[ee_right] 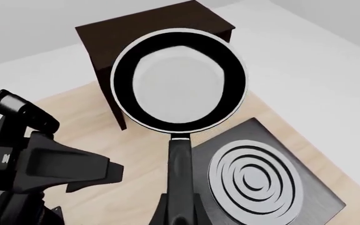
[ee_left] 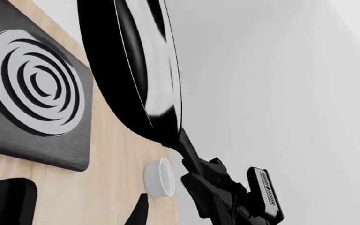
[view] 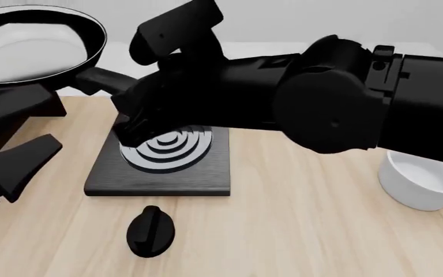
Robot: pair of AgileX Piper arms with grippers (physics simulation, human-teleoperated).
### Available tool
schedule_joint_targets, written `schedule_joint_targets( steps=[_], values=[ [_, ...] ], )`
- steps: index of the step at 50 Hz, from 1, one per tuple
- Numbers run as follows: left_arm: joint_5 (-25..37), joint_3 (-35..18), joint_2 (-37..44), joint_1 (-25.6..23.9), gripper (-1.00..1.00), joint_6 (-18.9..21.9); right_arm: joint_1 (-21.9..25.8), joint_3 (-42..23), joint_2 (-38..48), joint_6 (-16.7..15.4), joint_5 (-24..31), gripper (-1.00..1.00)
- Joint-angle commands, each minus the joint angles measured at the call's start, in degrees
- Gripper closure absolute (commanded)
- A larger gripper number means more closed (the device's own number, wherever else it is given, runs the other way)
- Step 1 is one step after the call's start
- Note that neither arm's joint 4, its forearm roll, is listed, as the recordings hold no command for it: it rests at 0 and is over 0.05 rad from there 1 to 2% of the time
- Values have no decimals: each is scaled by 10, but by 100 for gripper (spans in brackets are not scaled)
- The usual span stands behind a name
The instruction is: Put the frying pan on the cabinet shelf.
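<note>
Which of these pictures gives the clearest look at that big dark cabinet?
The right wrist view: the cabinet shows its flat top and one side there, partly behind the frying pan held by the right gripper. The left wrist view shows no cabinet. In the front view I cannot make it out among the dark arms.

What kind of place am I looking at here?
Likely a simulated kitchen worktop: a black hob plate with silver rings, a frying pan held aloft, a white bowl, and a dark cabinet behind.

cabinet shelf (ee_right: 155,37): front mostly behind frying pan (ee_right: 178,79) | right gripper (ee_right: 178,208): cut by edge
</note>
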Motion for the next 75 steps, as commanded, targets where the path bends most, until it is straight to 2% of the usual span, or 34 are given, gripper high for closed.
schedule_joint_targets(
  steps=[1, 31, 75],
  values=[
    [-1, 0, -2, 1, -100, -6, 9, -6, -10, 3, -9, 100],
    [1, 1, -1, -3, -100, -3, 41, -2, -1, 21, -14, 100],
    [-12, 12, 2, -11, -100, -6, 85, -16, 9, 27, -17, 100]
  ],
)
